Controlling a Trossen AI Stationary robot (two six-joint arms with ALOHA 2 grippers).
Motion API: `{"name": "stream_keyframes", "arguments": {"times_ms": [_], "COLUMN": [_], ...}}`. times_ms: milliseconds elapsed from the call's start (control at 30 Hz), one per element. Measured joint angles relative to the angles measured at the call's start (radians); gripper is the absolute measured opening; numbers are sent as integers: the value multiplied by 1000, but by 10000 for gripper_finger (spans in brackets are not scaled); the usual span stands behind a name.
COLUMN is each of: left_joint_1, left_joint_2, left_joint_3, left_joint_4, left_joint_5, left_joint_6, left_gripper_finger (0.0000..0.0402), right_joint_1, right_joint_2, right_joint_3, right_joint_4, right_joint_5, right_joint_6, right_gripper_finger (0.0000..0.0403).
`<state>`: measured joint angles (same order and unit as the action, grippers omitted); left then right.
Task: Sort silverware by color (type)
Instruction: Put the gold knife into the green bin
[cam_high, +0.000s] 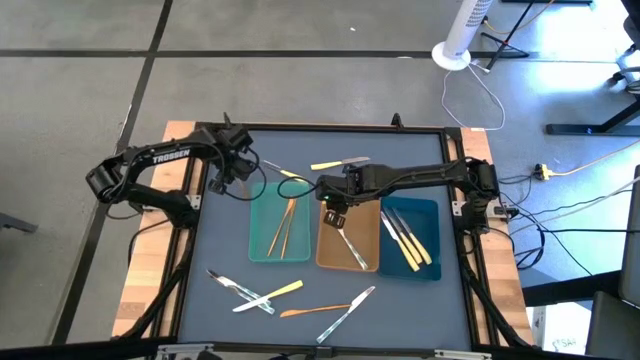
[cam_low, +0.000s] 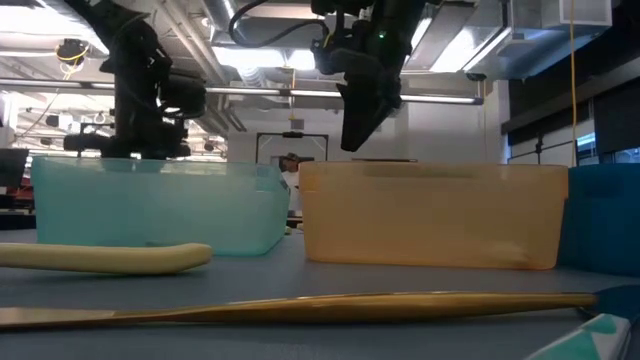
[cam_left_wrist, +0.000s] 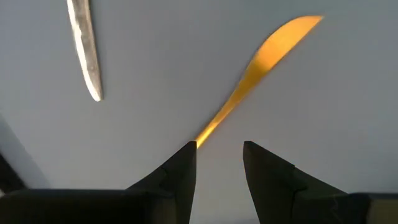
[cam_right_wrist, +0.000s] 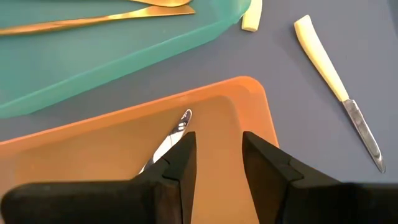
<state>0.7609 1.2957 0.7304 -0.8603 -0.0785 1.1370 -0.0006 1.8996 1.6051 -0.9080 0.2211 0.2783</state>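
While both arms hang over the worktop (cam_high: 210, 260), stock reads as follows, biggest first.

Worktop: dark grey mat w/ black frame, wood strips at both sides.

Left arm: over far-left part of worktop. Left gripper (cam_left_wrist: 219, 155) just above the mat, jaws apart, nothing between; a slim gold utensil (cam_left_wrist: 261, 68) lies right ahead of its fingertips, a silver blade tip (cam_left_wrist: 84, 50) off to one side.

Right arm: reaches from the right edge toward centre. Right gripper (cam_right_wrist: 214, 146) over far end of tan tray, jaws parted a little, empty.

Trays, 3 in a row mid-worktop:
- teal tray (cam_high: 262, 225), left: 2 slim gold pcs (cam_high: 285, 225), lengthwise.
- tan tray (cam_high: 328, 255), middle: all-silver pc (cam_high: 352, 250), lying diagonal.
- dark-blue tray (cam_high: 430, 215), right: approx 3 yellow-handled pcs (cam_high: 408, 240) w/ silver tips.

Loose silverware:
- far side, behind trays: yellow-handled knife (cam_high: 335, 163), silver blade.
- near edge, left of centre: crossed pile of silver pcs (cam_high: 238, 288) plus one yellow-handled pc (cam_high: 285, 290).
- near edge, centre: slim gold pc (cam_high: 312, 310) & silver pc (cam_high: 350, 305), close together.
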Motion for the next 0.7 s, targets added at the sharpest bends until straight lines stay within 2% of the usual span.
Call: {"name": "stream_keyframes", "arguments": {"times_ms": [233,700], "left_joint_1": [0,0], "left_joint_2": [0,0], "left_joint_3": [-39,-94], "left_joint_4": [94,160], "left_joint_5": [-17,-17], "left_joint_6": [20,104], "left_gripper_finger": [126,126], "right_joint_1": [0,0], "right_joint_2": [0,0], "right_joint_3": [0,0], "right_joint_4": [2,32], "right_joint_5": [1,3], "right_joint_6": [0,0], "right_gripper_finger": [115,115]}}
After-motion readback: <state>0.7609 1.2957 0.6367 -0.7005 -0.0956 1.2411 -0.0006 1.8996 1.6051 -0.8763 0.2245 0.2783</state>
